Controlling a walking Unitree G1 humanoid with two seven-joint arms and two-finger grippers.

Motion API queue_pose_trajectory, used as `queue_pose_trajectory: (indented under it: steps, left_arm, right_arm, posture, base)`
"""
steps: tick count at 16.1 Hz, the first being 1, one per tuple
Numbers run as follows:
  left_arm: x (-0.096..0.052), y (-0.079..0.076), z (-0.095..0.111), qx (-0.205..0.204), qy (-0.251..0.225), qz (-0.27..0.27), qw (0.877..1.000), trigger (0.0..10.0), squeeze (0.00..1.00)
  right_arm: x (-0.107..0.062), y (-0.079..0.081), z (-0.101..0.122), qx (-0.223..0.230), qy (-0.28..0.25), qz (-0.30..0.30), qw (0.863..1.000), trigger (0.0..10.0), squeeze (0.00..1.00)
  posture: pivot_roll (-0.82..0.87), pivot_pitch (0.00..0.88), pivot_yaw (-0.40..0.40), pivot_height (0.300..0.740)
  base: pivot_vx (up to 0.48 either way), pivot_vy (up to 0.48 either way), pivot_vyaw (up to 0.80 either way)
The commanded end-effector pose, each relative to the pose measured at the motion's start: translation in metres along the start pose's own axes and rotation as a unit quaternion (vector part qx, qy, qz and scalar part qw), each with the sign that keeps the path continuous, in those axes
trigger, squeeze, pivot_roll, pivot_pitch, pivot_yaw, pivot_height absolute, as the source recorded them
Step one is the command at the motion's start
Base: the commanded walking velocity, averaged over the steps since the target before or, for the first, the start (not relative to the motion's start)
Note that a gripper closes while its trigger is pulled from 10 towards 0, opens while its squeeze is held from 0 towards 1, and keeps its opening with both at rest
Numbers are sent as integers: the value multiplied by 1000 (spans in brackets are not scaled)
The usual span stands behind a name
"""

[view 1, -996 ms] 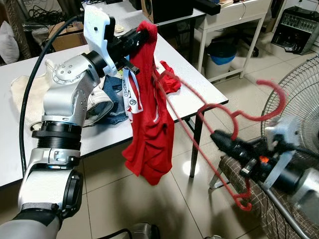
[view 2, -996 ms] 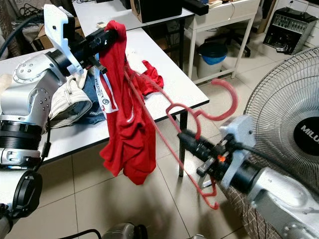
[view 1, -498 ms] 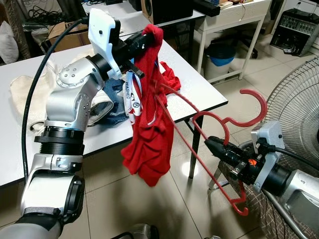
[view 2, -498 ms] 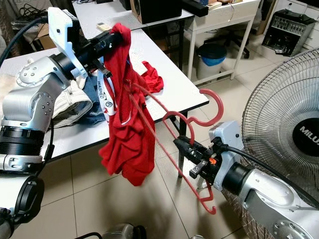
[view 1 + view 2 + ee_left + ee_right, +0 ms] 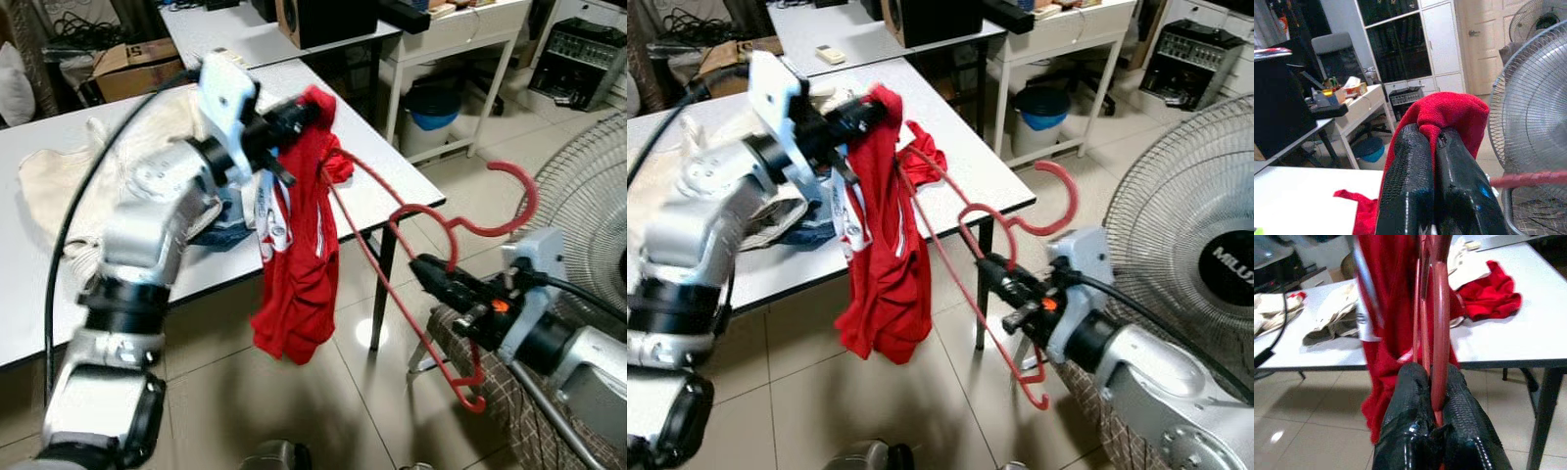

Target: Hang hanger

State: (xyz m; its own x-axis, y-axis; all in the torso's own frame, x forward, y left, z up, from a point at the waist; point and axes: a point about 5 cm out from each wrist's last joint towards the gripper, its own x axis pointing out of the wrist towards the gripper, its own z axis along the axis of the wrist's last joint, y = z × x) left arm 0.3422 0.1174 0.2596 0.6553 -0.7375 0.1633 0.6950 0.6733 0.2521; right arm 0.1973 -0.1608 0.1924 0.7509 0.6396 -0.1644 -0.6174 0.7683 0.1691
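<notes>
- White table (image 5: 59, 245) is standing on a tiled floor (image 5: 225, 392), with a big fan (image 5: 1195, 225) off its right corner and folded clothes (image 5: 220, 220) lying near its front edge.
- Left gripper (image 5: 1436, 142) is pinching a red garment (image 5: 299, 255) tight, lifting it above the table's front edge so it is dangling toward the floor.
- Right gripper (image 5: 1431, 377) is clamping the red hanger (image 5: 431, 284) near its neck, fingers closed around the rod, hook (image 5: 509, 196) pointing up, beyond the table's right corner.
- Judgement: the hanger's far arm is reaching into the garment; keeping the cloth taut while sliding it in should stop bunching.
</notes>
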Motion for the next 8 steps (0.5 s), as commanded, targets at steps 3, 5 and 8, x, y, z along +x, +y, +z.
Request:
queue_pose_trajectory:
  steps: [3, 5, 8]
  left_arm:
    - [-7, 1, 2, 19, 6, 36, 999, 0, 0]
    - [-13, 4, 0, 23, 14, 48, 998, 0, 0]
    - [-20, 7, -3, 31, 25, 58, 998, 0, 0]
  right_arm:
    - [-2, 9, -1, 2, 22, 43, 999, 10000, 0]
    - [-5, 9, -4, 0, 36, 47, 998, 10000, 0]
    - [-12, 7, -5, -1, 48, 43, 998, 10000, 0]
  posture:
    - [-25, 51, 62, 740]
    - [-24, 55, 57, 740]
    - [-28, 59, 54, 740]
  base:
    - [0, 0, 0]
    - [0, 0, 0]
    - [0, 0, 0]
